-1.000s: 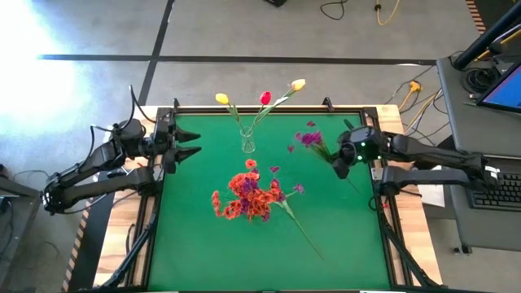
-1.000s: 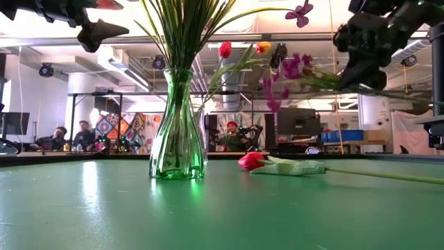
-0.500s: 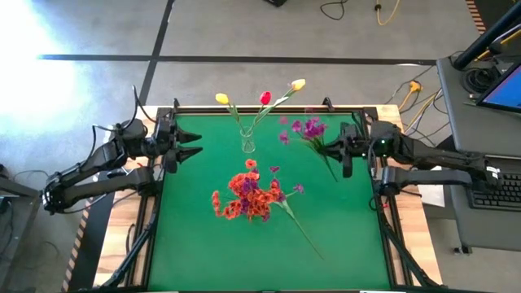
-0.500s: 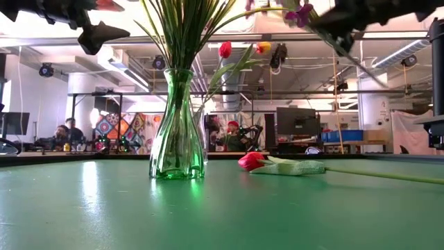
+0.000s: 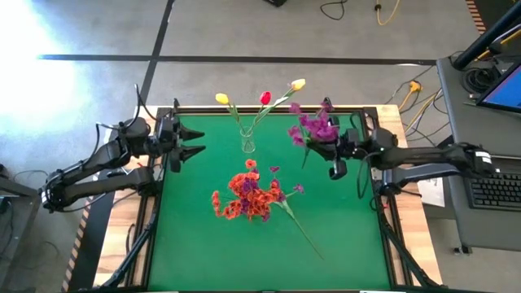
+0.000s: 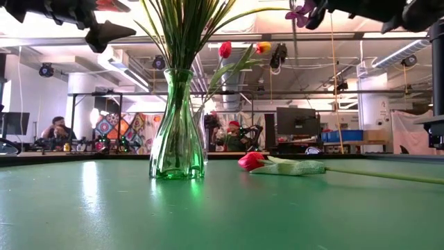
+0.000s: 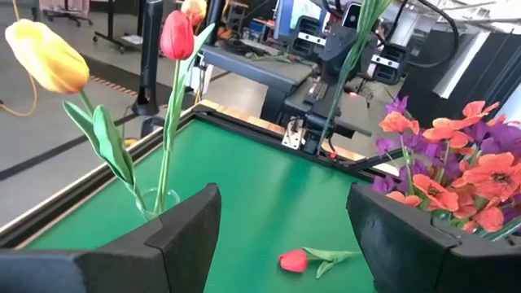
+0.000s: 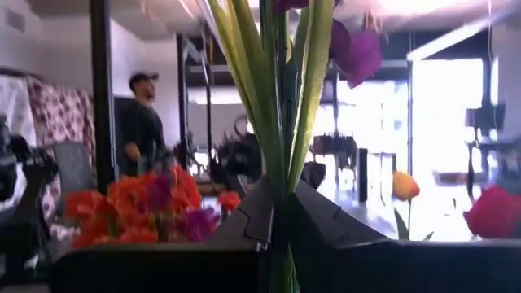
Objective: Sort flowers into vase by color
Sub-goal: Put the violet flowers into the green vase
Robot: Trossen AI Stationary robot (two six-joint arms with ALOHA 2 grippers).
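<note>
Fingers of right gripper [image 5: 330, 155] clamped on stems of purple spray [image 5: 313, 130]; spray swung from slanted to upright within last second, blooms above fingers. Vase [image 5: 247, 140] beside fingers, well apart. Insertion judged next. Left gripper [image 5: 195, 141] fingers apart, waiting.

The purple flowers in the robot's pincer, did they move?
Yes. The purple flowers swung from lying sideways to upright, staying right of the vase, gripped by the right pincer.
</note>
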